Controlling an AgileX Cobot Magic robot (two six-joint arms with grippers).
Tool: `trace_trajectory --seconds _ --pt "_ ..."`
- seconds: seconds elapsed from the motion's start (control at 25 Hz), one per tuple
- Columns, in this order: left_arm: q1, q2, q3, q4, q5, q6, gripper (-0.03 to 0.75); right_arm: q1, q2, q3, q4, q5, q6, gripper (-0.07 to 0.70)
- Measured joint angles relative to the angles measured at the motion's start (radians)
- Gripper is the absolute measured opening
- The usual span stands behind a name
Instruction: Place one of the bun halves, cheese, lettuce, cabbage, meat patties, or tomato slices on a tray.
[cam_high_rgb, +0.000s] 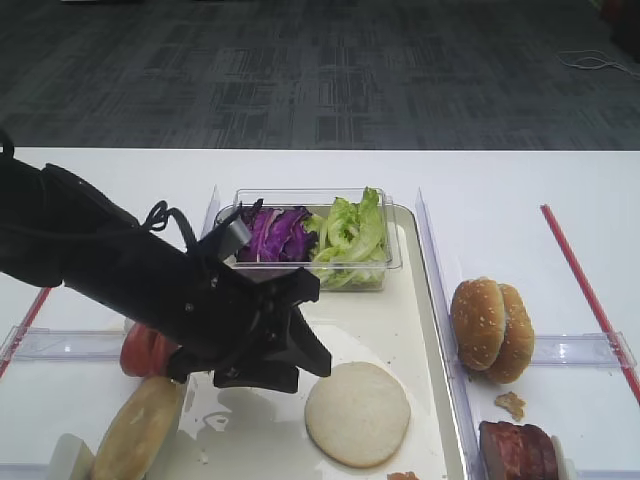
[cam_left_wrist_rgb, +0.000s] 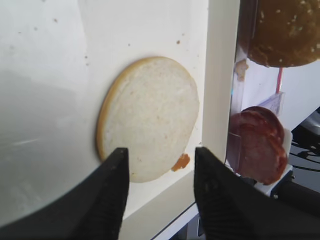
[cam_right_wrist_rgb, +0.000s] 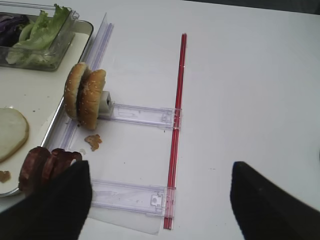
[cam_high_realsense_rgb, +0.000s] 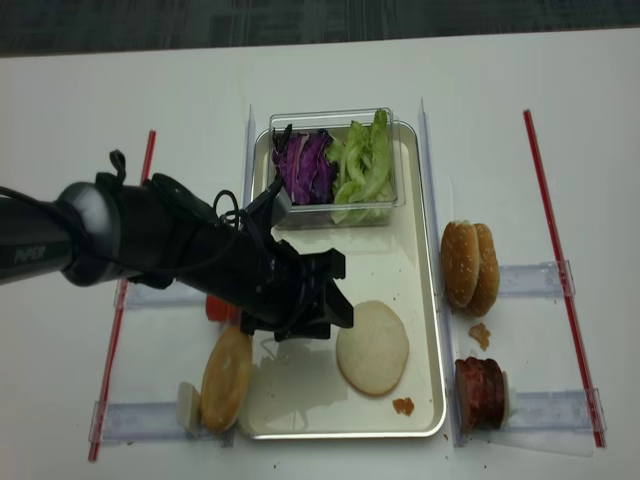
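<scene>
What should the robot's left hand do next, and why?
Probably lift up and pull back. The bun slice already lies flat on the tray, and the left gripper stands open just beside it, holding nothing. So the placing looks done, and backing off would leave the slice undisturbed.

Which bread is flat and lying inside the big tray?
The thin pale bun slice lying flat on the tray. The sesame buns stand on edge outside it, and the browned bun half sits at its left edge.
</scene>
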Motion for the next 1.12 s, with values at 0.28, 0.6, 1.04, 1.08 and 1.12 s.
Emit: trace_trajectory --seconds 0.28,0.6,1.04,1.08,1.12 --pt "0.000 0.001 -0.090 0.082 0.058 -0.059 0.290 0.000 0.000 0.000 0.000 0.000 0.000 0.578" --pt "0.000 -0.038 -0.141 0.269 0.090 -0.188 0.290 0.000 0.000 0.000 0.000 0.000 0.000 0.578" --pt "0.000 -0.072 -0.259 0.673 0.244 -0.477 0.290 0.000 0.000 0.000 0.000 0.000 0.004 0.578" --pt "0.000 -0.072 -0.269 0.701 0.262 -0.494 0.290 0.000 0.000 0.000 0.000 0.000 0.004 0.578" --pt "0.000 -0.073 -0.279 0.734 0.283 -0.516 0.290 0.000 0.000 0.000 0.000 0.000 0.004 0.578"
